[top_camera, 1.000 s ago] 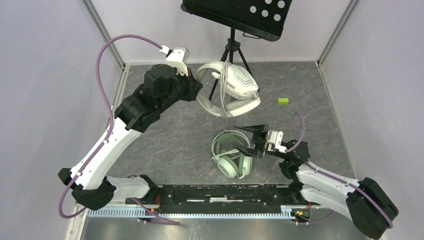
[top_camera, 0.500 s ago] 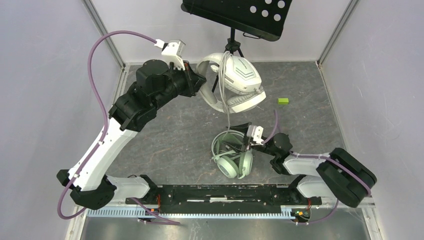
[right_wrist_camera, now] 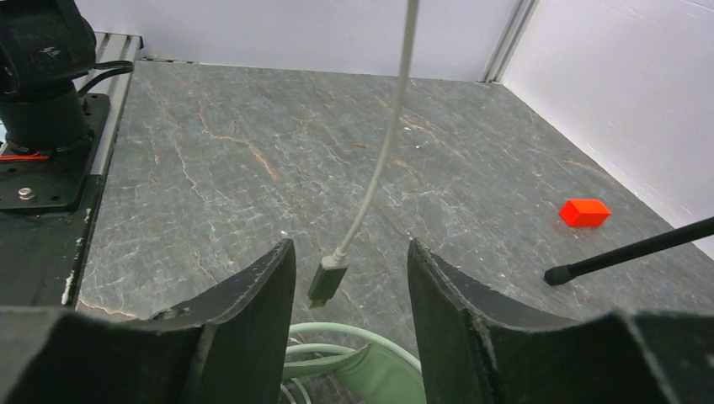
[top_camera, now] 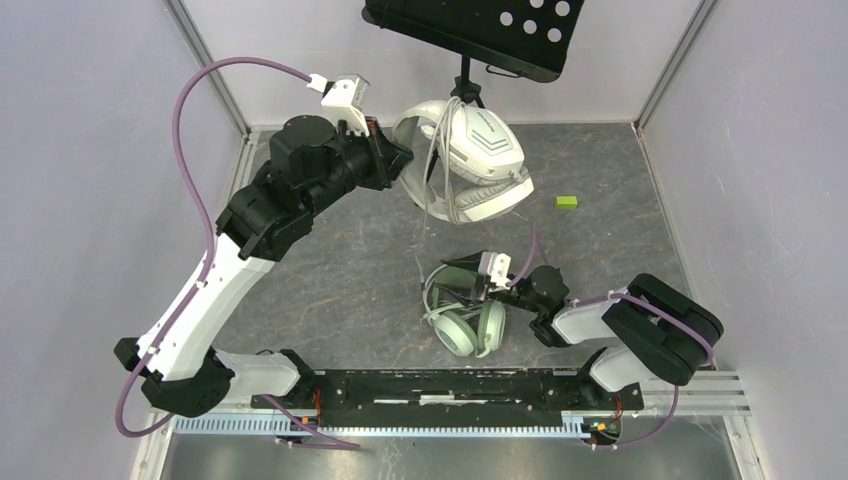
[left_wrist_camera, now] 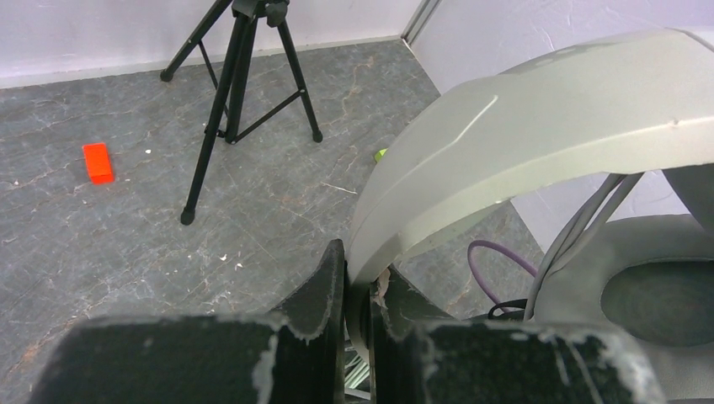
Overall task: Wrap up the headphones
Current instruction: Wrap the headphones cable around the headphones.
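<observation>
My left gripper (top_camera: 395,165) is shut on the headband (left_wrist_camera: 539,126) of the white-grey headphones (top_camera: 480,160) and holds them in the air at the back, chevron earcup up. Their pale cable (right_wrist_camera: 383,151) hangs down. Its plug (right_wrist_camera: 327,282) dangles just beyond the fingertips of my right gripper (right_wrist_camera: 349,252), touching neither. My right gripper (top_camera: 462,280) is open and low over the mint-green headphones (top_camera: 462,310), which lie on the floor with their cable looped around them. Their band (right_wrist_camera: 370,362) shows just below the plug.
A black tripod (top_camera: 462,95) with a perforated black tray (top_camera: 480,30) stands at the back, just behind the held headset. A small green block (top_camera: 567,202) lies to the right. A red block (left_wrist_camera: 98,162) lies near the tripod's feet. Walls enclose the floor.
My left arm has raised the white-grey headphones and shifted them slightly right. My right gripper has moved left over the mint-green headphones, under the hanging cable, with the arm folding in.
</observation>
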Controlling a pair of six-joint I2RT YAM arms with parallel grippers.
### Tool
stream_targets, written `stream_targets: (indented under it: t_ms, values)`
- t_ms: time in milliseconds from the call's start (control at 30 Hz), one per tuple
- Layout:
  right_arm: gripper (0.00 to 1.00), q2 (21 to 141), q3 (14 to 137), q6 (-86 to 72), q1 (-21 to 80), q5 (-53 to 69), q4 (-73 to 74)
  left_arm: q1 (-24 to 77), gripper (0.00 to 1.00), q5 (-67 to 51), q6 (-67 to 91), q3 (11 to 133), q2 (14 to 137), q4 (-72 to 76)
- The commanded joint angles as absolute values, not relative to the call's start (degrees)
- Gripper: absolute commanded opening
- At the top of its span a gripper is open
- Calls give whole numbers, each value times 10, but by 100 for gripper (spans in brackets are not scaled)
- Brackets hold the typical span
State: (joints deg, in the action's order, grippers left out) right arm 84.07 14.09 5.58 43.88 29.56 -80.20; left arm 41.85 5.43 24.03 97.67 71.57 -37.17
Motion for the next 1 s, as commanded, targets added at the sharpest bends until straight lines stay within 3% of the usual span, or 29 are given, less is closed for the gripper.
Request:
stream_targets:
  t_ms: [0,200,400,467,600,767,967]
  values:
    - [58,843,158,46,451,280,-854,417,2,47,276,1012,710,-303]
    - [62,878,187,1,459,256,-873,417,2,41,278,1014,715,-300]
    - [59,918,210,-34,468,234,-885,417,2,38,280,1017,714,-300]
    - [50,929,214,-36,475,240,-886,417,2,38,280,1017,711,-300]
    - [13,926,182,-40,479,202,-919,417,2,51,273,1019,709,-305]
    - [0,915,152,-27,478,185,-936,411,2,88,255,1045,714,-329]
    - [0,898,134,-15,468,177,-945,400,2,90,256,1079,715,-339]
